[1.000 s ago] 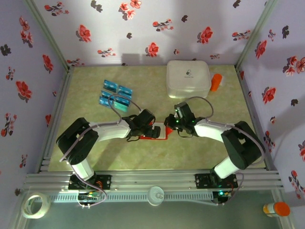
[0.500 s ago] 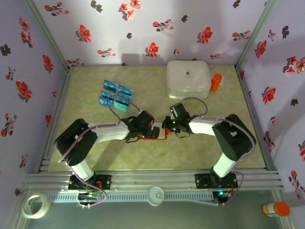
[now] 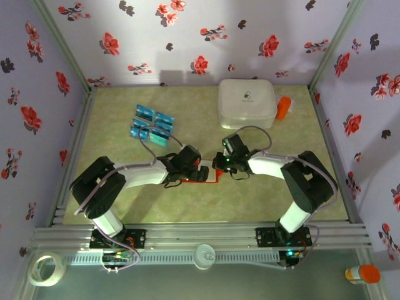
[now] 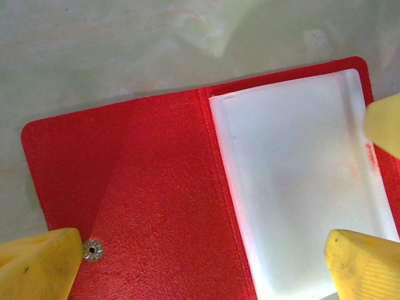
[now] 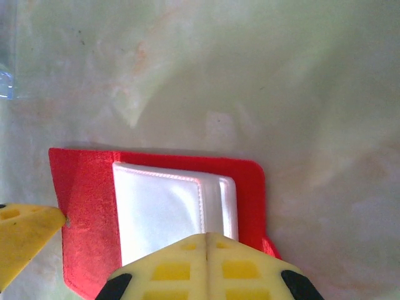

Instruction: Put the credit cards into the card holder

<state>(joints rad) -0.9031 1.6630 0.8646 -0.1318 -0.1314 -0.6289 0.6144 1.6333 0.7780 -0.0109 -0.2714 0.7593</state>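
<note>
The card holder [image 4: 156, 187] is a red wallet lying open on the mat, with clear plastic pockets [image 4: 300, 187] on its right half. My left gripper [image 4: 200, 269] hovers close over it, open, its yellow fingers [image 4: 37, 262] wide apart with nothing between them. My right gripper [image 5: 206, 262] is shut, and its joined tips rest on the pockets [image 5: 162, 212] of the card holder [image 5: 87, 187]. From above, both grippers meet over the card holder [image 3: 209, 180], left gripper [image 3: 199, 173] and right gripper [image 3: 220, 164]. The credit cards [image 3: 152, 125], blue and teal, lie in a cluster at the back left.
A white rounded box [image 3: 247, 103] stands at the back right with an orange object [image 3: 284, 107] beside it. Flowered walls enclose the green mat. A tape roll [image 3: 47, 269] and an orange-capped bottle [image 3: 362, 274] sit outside the front rail.
The right gripper has come down a little onto the open card holder. The left gripper has stayed open over the holder.
</note>
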